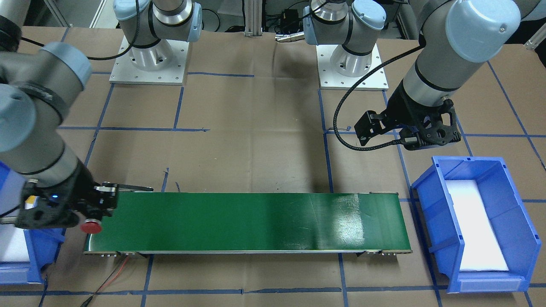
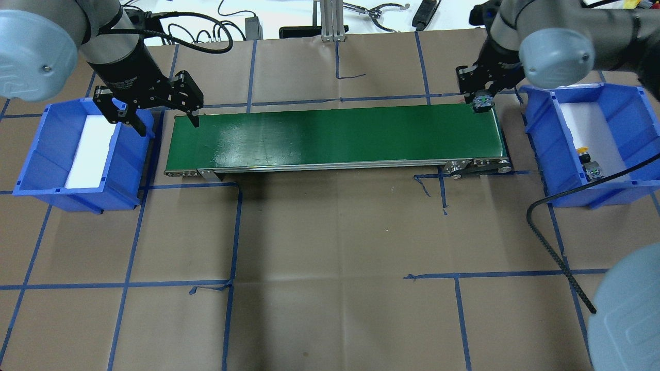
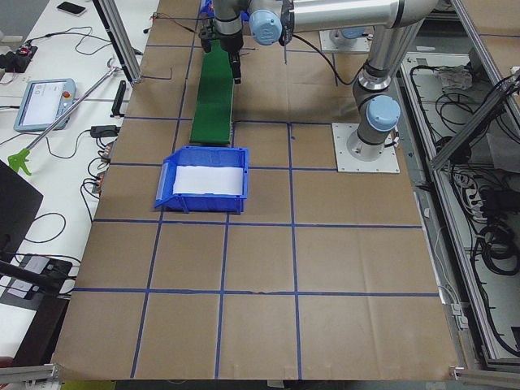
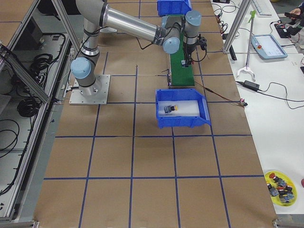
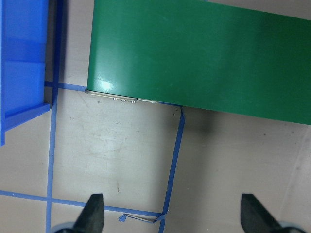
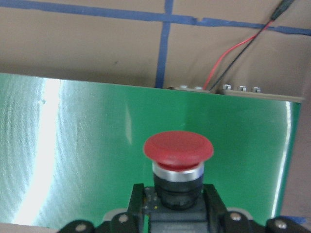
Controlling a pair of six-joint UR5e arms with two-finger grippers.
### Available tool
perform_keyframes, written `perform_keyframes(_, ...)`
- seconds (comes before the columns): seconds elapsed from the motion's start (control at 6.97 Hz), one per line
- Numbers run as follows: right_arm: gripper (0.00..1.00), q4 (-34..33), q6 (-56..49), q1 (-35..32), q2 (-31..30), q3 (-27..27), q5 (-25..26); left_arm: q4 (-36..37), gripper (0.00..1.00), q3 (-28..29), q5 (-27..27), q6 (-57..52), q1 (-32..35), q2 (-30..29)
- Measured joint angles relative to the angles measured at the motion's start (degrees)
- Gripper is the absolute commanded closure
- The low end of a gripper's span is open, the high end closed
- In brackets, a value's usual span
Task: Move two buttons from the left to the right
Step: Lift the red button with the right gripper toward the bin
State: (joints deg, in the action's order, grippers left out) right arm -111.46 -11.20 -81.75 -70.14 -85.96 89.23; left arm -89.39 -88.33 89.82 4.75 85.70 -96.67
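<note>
My right gripper (image 2: 482, 99) is shut on the red button (image 1: 91, 227) and holds it just above the right end of the green conveyor belt (image 2: 335, 136). In the right wrist view the red cap (image 6: 178, 147) points out over the belt (image 6: 73, 145). The yellow button (image 2: 583, 152) lies in the blue right bin (image 2: 539, 149), and it also shows in the exterior right view (image 4: 170, 108). My left gripper (image 2: 165, 116) is open and empty, above the bare table behind the belt, near its left end. Its fingertips (image 5: 95, 216) stand wide apart.
Both bins have white foam liners. Red and black wires (image 1: 113, 273) run from the belt's right end across the table. The arm bases (image 1: 149, 55) stand behind the belt. A yellow dish of spare buttons (image 4: 280, 187) sits on the side table.
</note>
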Motion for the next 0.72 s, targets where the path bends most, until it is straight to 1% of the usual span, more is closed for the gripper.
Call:
perform_keyframes(0.14,0.96,2.25,-3.89,3.65,0.10,4.31,0.02,0.00,0.00,0.00,0.00,0.00,0.00,0.00)
perform_keyframes(0.29,0.96,4.37,-9.32,7.58,1.16,8.92,0.10,0.00,0.00,0.00,0.00,0.00,0.00,0.00)
perform_keyframes(0.43,0.96,5.71,-14.84,11.56,3.12,12.26,0.16,0.00,0.00,0.00,0.00,0.00,0.00,0.00)
perform_keyframes(0.72,0.96,6.41,-22.30,17.23,7.51,14.07,0.31,0.00,0.00,0.00,0.00,0.00,0.00,-0.01)
